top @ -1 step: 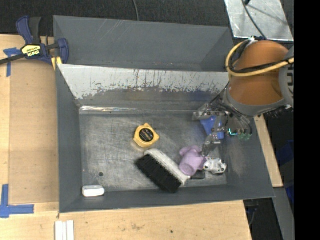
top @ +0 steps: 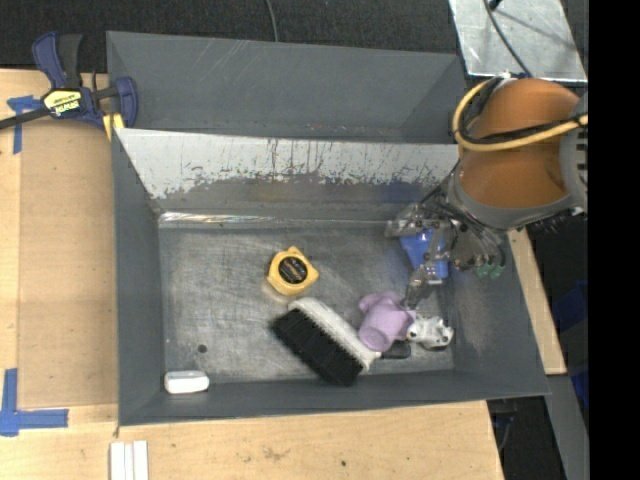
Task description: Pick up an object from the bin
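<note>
Purple rounded piece [top: 382, 320] lies on the floor of the bin [top: 137, 318], with the gripper [top: 424, 286] poised just up and right of it; whether the gripper is wide or narrow cannot be told. A small white-and-black part [top: 430, 332] sits against the purple piece's right and a black brush [top: 318, 343] against its left. A yellow tape measure [top: 291, 272] lies farther left.

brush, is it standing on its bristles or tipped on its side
Tipped on its side: the brush lies on the bin floor with both its white back and its black bristles showing, the bristles running along its near long edge.
</note>
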Robot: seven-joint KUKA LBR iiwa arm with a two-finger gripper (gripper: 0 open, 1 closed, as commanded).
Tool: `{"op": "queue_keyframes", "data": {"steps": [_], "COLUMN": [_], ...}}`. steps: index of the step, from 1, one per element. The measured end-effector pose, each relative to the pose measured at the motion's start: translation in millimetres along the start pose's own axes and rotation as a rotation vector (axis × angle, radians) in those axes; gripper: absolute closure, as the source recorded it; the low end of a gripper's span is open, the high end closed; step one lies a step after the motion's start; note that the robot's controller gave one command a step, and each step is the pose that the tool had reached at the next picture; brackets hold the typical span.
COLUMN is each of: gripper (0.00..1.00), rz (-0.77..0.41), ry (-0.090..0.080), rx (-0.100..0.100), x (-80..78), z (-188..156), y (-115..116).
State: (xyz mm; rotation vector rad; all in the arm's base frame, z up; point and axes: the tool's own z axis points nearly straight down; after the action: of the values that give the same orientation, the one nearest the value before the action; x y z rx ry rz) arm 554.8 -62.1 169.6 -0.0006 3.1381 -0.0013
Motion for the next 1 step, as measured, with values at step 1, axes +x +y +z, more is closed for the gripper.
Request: {"op": "queue_keyframes", "data": {"steps": [1], "gripper": [0.0], "rz": [-0.03], "ry": [-0.007], "rx": [0.001], "x": [40.0], "z": [57.1], "y": [-31.0]}}
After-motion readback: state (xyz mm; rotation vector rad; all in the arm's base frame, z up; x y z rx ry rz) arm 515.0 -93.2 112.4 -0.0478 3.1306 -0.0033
